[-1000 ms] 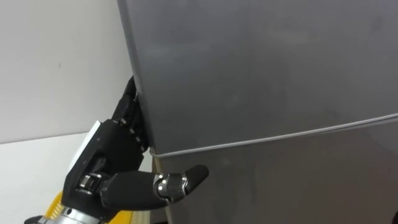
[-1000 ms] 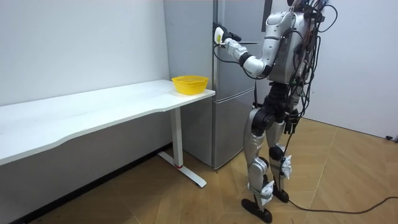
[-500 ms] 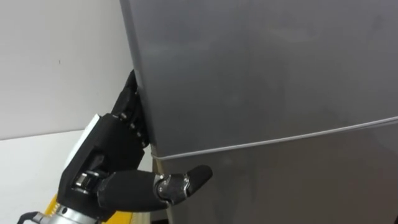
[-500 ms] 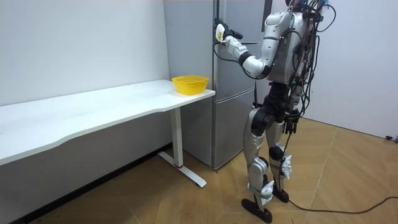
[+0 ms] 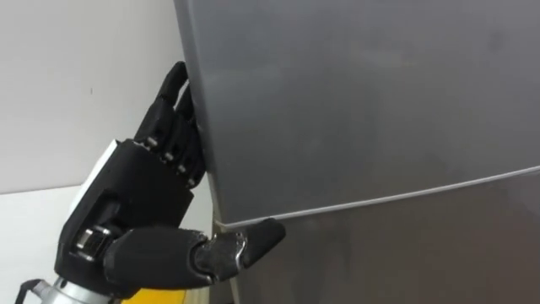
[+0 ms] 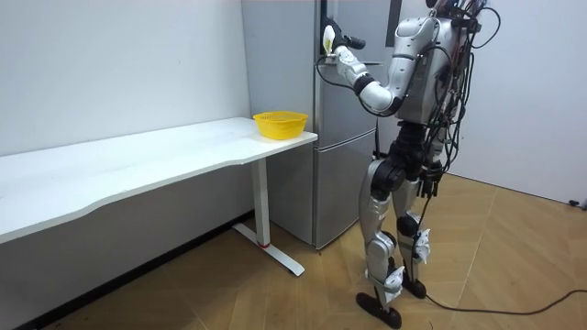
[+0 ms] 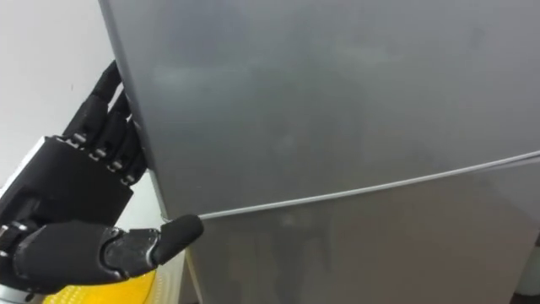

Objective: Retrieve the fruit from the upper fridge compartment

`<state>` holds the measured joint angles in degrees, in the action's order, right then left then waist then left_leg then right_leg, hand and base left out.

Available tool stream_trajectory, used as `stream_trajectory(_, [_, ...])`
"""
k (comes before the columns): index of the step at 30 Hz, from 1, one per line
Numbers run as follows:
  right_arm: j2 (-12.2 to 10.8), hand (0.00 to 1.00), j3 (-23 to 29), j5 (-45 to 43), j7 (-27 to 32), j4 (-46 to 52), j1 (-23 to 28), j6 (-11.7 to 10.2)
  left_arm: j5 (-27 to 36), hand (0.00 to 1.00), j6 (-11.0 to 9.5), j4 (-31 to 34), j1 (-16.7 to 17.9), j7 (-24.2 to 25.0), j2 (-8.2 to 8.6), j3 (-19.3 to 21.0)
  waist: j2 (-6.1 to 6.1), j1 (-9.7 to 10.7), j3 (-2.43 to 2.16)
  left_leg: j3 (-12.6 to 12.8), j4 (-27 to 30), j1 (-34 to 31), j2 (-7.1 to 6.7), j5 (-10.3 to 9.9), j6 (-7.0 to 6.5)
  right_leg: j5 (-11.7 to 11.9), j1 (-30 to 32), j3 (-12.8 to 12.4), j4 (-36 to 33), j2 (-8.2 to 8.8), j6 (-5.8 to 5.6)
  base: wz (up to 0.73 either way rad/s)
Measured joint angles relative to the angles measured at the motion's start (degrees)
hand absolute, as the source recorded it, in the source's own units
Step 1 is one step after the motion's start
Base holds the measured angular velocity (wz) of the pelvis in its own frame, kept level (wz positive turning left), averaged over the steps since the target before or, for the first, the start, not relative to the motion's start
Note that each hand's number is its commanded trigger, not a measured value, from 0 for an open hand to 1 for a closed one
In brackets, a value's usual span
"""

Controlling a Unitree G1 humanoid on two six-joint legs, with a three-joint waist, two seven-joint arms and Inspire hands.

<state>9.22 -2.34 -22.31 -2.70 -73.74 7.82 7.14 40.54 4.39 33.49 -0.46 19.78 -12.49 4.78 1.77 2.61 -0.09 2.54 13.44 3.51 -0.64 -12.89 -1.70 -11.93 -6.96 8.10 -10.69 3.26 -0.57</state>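
Holds nothing in the left hand (image 5: 126, 194): lays near-straight fingers (image 5: 173, 118) up the left edge of the upper door (image 5: 363, 93), stretches the thumb (image 5: 245, 243) across the seam above the lower door (image 5: 405, 262). Meets a shut door, with the item to fetch presumably inside, behind it. Opening step, barely begun. Next: hook fingertips behind that edge, pull nearward, swing right.

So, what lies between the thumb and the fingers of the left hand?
The left edge of the upper fridge door: fingers of the left hand lie along its side, the thumb across the front, in both eye views.
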Motion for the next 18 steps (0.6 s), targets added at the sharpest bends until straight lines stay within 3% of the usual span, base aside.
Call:
stream_trajectory(6, [0.01,0.0,-0.87,-0.05,0.22,0.02,0.11,-0.14,5.03,0.0,-0.1,0.02,0.0,3.52,-2.23,0.08,0.33,-1.29,0.17,0.29,-0.1,-0.03,0.01,0.0,0.0,0.0,-0.03,-0.1,-0.01,-0.05,0.0,0.0])
stream_trajectory(18, [0.01,0.0,-0.87,-0.04,1.38,0.37,0.11,-0.14,8.32,0.0,-0.09,-0.02,0.0,6.79,-2.71,1.48,0.81,-1.43,0.17,0.21,0.2,-1.03,0.02,-0.05,-0.04,0.04,0.39,0.11,-0.03,-0.02,-0.03,0.01])
